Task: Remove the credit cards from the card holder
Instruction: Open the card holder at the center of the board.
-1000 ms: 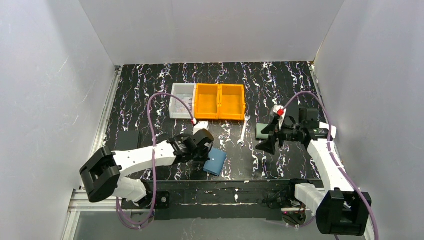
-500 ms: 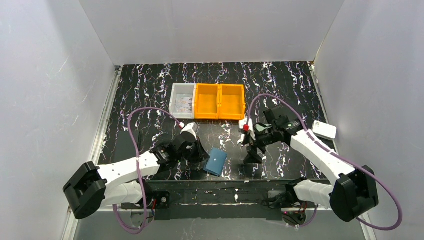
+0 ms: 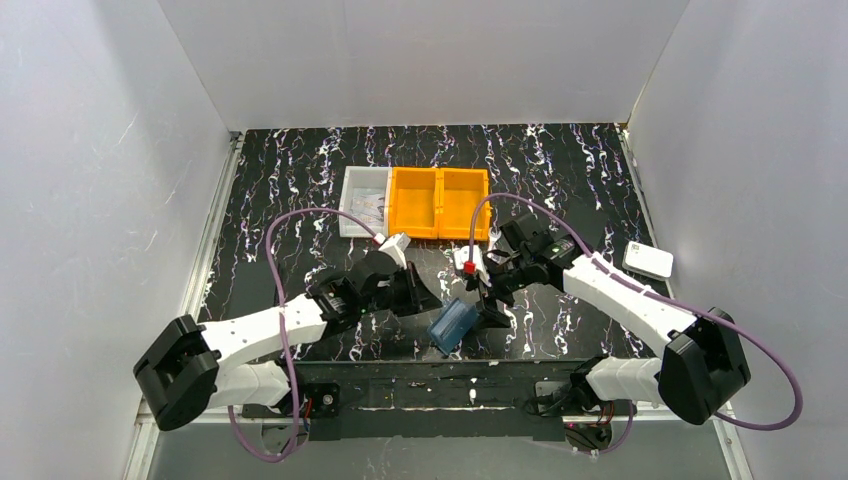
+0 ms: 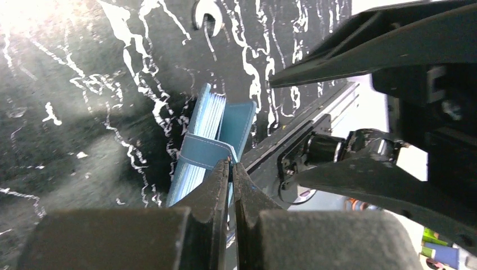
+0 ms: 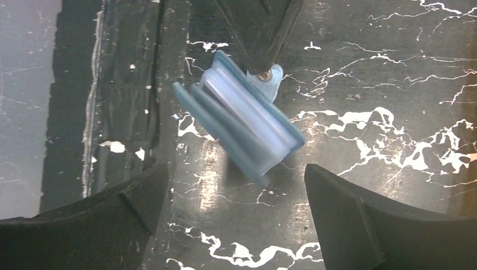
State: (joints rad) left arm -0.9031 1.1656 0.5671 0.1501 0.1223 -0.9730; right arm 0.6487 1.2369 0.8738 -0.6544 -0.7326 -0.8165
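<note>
"Both grippers on the card holder [image 3: 452, 325]?"

"Only the left gripper [image 4: 230, 169]. It's pinched tight on the snap tab [image 5: 270, 79], and the holder is tipped up on edge, half open, near the table's [image 3: 300, 180] front edge."

"And the right gripper [image 5: 235, 169]?"

"Spread wide just above it, gripping nothing. Pale credit cards [image 5: 242, 109] sit between the covers."

One blue card holder [image 3: 452, 325] lies on the worktop [image 3: 300, 170]. Pale cards [image 5: 247, 115] show inside it, packed too close together to count. There are three bins in all: two orange bins [image 3: 415, 203] side by side, and one white bin [image 3: 364, 200] next to them. There is one wrench [image 4: 205, 11] and one white slab [image 3: 648, 260]. Two grippers are in view, the left gripper [image 4: 230, 166] and the right gripper [image 5: 233, 180].
</note>
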